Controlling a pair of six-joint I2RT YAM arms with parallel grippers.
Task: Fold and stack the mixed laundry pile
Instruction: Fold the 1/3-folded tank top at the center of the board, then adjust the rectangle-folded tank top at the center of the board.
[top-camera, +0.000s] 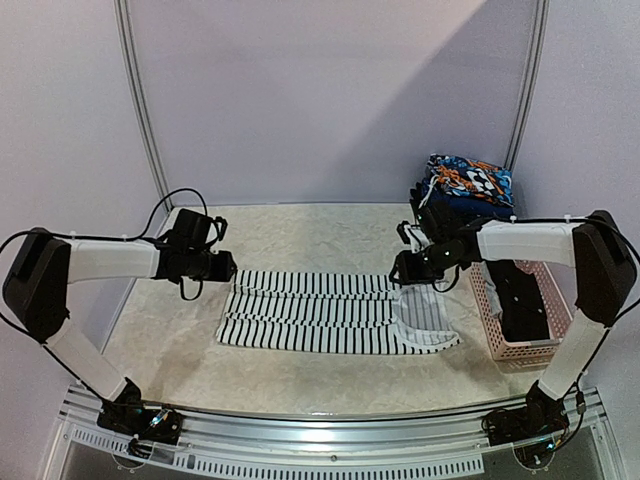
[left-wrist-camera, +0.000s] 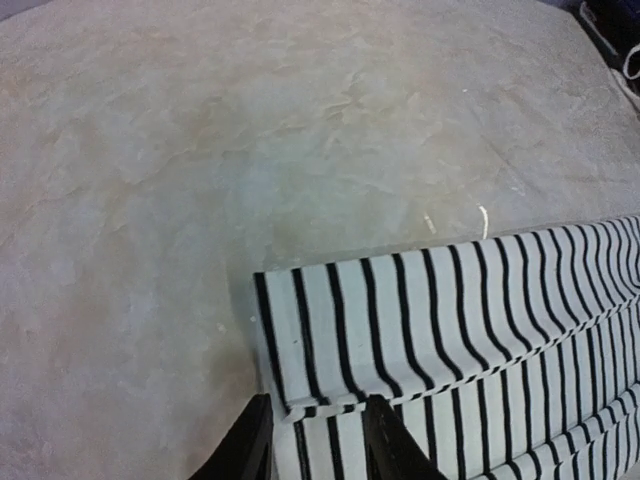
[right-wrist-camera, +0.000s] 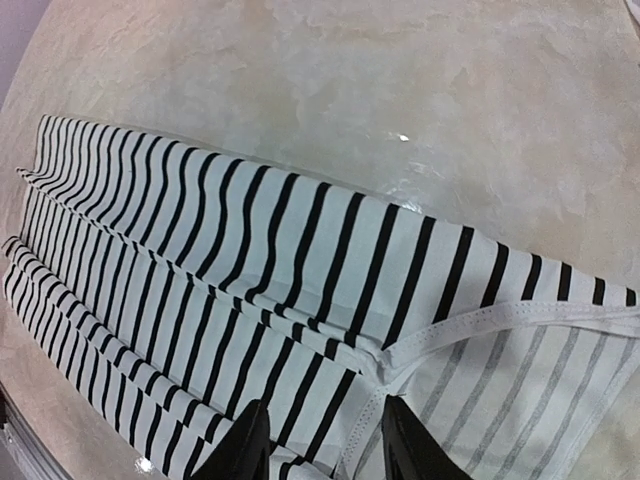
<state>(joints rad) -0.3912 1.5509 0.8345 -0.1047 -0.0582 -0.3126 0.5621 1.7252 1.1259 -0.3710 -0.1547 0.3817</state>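
Note:
A black-and-white striped garment (top-camera: 330, 315) lies flat on the table, folded lengthwise into a long band. My left gripper (top-camera: 228, 268) hovers over its far left corner. In the left wrist view the folded corner (left-wrist-camera: 400, 320) lies between the parted fingers of my left gripper (left-wrist-camera: 318, 445), flat and unpinched. My right gripper (top-camera: 400, 272) is over the garment's right end; its wrist view shows the white neckline trim (right-wrist-camera: 500, 318) just ahead of my right gripper (right-wrist-camera: 322, 445), which stands open. A plain black garment (top-camera: 525, 300) sits in the basket.
A pink lattice basket (top-camera: 490, 300) stands at the table's right edge, under the right arm. Behind it, a pile of dark cloth is topped by a blue-and-orange patterned piece (top-camera: 470, 180). Bare marbled tabletop (top-camera: 300, 230) stretches behind the striped garment.

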